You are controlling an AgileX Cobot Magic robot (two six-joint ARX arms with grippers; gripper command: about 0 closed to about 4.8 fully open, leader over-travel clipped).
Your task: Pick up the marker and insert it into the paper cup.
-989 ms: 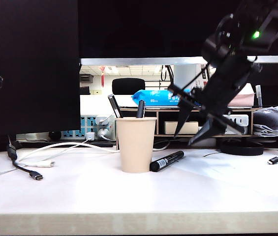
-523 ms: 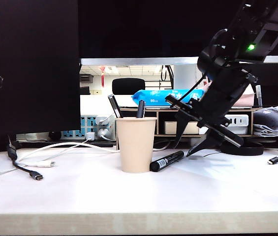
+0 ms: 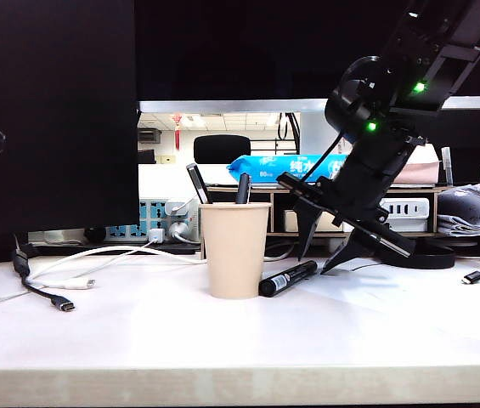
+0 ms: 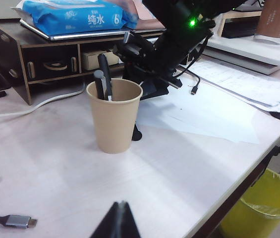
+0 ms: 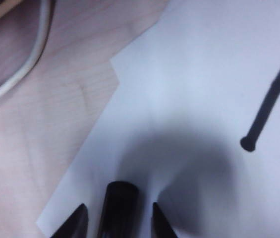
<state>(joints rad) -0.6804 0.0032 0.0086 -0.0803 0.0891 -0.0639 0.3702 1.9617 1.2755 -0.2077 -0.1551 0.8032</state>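
A: Where is the marker [image 3: 288, 278]?

B: Flat on the desk [image 3: 223, 340], one end touching the foot of the paper cup [image 3: 234, 249], barrel angling away from the cup toward the right hand [image 3: 325, 248].

A: And that hand?

B: Partly open, holding nothing, just above the end farthest from the cup; in the right wrist view the marker's butt sits between the two tips. The left hand [image 4: 119, 222] is well clear of the cup, tips pressed together, empty.

A: How will it handle?

B: Light, rigid, smooth and round, I'd judge, so liable to roll or slip. Pinch mid-barrel, across the printed label, not the cap. The cup looks light and already holds two pens, so a nudge could tip it.
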